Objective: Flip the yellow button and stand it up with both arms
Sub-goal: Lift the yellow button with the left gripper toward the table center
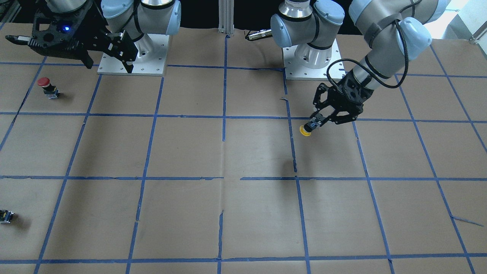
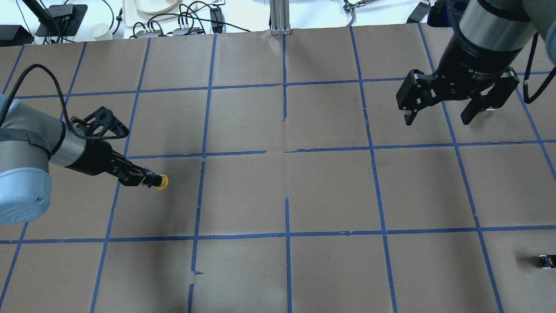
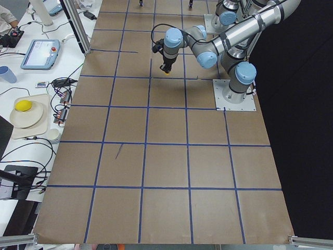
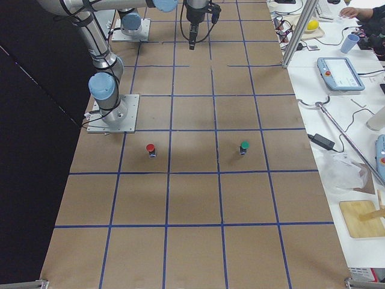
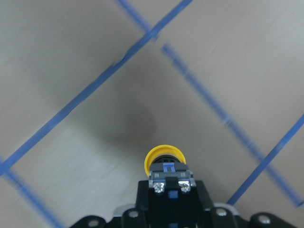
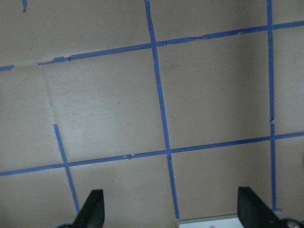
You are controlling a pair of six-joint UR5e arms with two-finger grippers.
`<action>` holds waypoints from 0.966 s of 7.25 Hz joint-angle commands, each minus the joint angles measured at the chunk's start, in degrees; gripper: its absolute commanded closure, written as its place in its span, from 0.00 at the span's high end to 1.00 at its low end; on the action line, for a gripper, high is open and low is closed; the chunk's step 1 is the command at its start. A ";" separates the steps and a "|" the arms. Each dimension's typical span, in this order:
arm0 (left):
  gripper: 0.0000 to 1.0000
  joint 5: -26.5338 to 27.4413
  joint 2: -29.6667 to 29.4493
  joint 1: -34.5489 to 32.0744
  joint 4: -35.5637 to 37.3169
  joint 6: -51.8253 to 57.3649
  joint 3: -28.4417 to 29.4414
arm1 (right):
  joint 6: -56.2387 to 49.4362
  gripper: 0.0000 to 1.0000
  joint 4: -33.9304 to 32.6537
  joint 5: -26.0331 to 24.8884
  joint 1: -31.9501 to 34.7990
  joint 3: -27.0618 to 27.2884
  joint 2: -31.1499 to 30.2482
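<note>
- On the robot's left side of the brown paper-covered table [image 1: 243, 152] gridded with blue tape, the left gripper [image 1: 314, 123] is clenching the small yellow mushroom-capped push-button [image 1: 305, 130] by its body.
- The yellow cap is sticking out past the fingertips and tilting downward. The black-and-grey body is mostly hiding between the fingers.
- The cap is not touching the paper.
- The right gripper [image 2: 436, 118] is hanging over the robot's right side, its 2 fingers spread and gripping nothing.
- A red-capped push-button [image 1: 45, 84] is standing upright near the right arm's base.
- A small dark switch block [image 1: 5, 216] is lying half cut off at the frame edge.
</note>
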 commanded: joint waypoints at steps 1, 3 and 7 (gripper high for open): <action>0.19 -12.03 0.94 -7.83 -8.54 -20.12 8.15 | 17.37 1.00 -0.14 8.87 -0.29 -0.25 0.47; 0.19 -24.34 3.39 -8.38 -13.75 -28.60 10.21 | 28.75 1.00 0.55 24.48 -4.31 0.01 1.87; 0.18 -46.51 4.72 -10.83 -13.07 -44.89 10.21 | 35.19 1.00 11.88 45.69 -9.61 0.53 0.74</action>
